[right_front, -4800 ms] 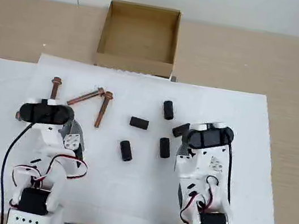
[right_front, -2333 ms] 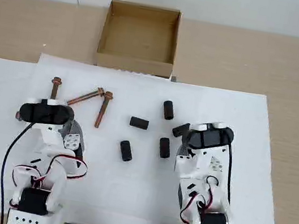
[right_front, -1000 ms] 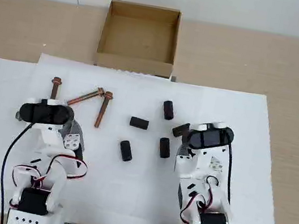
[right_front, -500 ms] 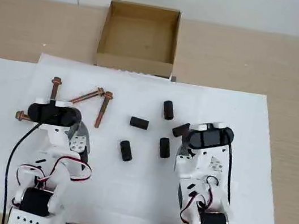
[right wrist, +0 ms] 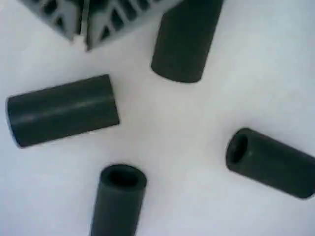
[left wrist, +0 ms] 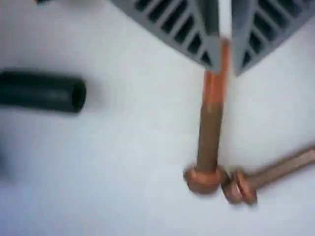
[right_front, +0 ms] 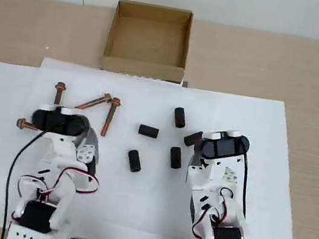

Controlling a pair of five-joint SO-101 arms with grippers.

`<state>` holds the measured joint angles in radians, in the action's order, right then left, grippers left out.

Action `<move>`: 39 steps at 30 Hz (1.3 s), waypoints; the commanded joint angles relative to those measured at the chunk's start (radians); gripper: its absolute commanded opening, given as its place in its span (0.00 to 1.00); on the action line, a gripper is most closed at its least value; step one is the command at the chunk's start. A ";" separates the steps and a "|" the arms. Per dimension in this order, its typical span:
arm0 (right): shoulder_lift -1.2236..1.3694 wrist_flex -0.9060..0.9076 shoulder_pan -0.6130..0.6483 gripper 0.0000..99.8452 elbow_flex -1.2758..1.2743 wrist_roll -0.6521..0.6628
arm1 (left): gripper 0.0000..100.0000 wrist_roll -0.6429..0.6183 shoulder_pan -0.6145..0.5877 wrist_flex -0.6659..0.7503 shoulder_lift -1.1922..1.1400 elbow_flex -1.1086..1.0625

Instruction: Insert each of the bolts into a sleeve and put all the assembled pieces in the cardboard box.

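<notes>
Four copper bolts lie on the white paper: one (right_front: 59, 93) upright in the picture, one slanted (right_front: 92, 103), one (right_front: 109, 117) beside it, and one (right_front: 24, 124) left of my left arm (right_front: 61, 122). In the left wrist view my left gripper (left wrist: 225, 60) is slightly open and hovers over the plain end of a bolt (left wrist: 209, 132) whose head touches a second bolt's head (left wrist: 239, 187). Several black sleeves (right_front: 148, 131) (right_front: 134, 160) (right_front: 175, 157) lie mid-paper. My right gripper (right wrist: 82, 42) is shut, close above sleeves (right wrist: 61, 110) (right wrist: 184, 39). The cardboard box (right_front: 110, 31) stands empty at the back.
The white paper (right_front: 268, 131) covers the near half of the wooden table (right_front: 314, 72). Another sleeve (right_front: 179, 117) lies toward the box, and one (right_front: 192, 138) sits partly under my right arm (right_front: 222, 145). A sleeve (left wrist: 42, 91) lies beside the bolt in the left wrist view.
My left arm has shifted right and slightly nearer, uncovering the bolt that lies left of it. The right arm, bolts and sleeves have stayed put.
</notes>
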<state>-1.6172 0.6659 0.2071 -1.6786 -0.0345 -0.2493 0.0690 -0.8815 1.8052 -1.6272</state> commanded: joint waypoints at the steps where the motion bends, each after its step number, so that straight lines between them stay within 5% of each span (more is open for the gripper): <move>1: -0.008 0.001 0.004 0.00 -0.012 -0.008 | 0.01 -0.003 -0.026 -0.018 0.005 0.122; 11: -0.008 0.001 0.004 0.00 -0.012 -0.008 | 0.01 0.124 -0.071 -0.279 0.005 0.308; 26: -0.008 0.001 0.008 0.00 -0.012 -0.008 | 0.01 0.313 -0.196 -0.356 0.005 0.472; 39: -0.008 0.001 0.157 0.00 -0.012 -0.003 | 0.01 0.396 -0.356 -0.479 0.005 0.503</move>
<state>-1.6172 0.6659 0.3529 -1.6786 -0.0345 0.1389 -0.2639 -1.3571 1.8052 -1.1623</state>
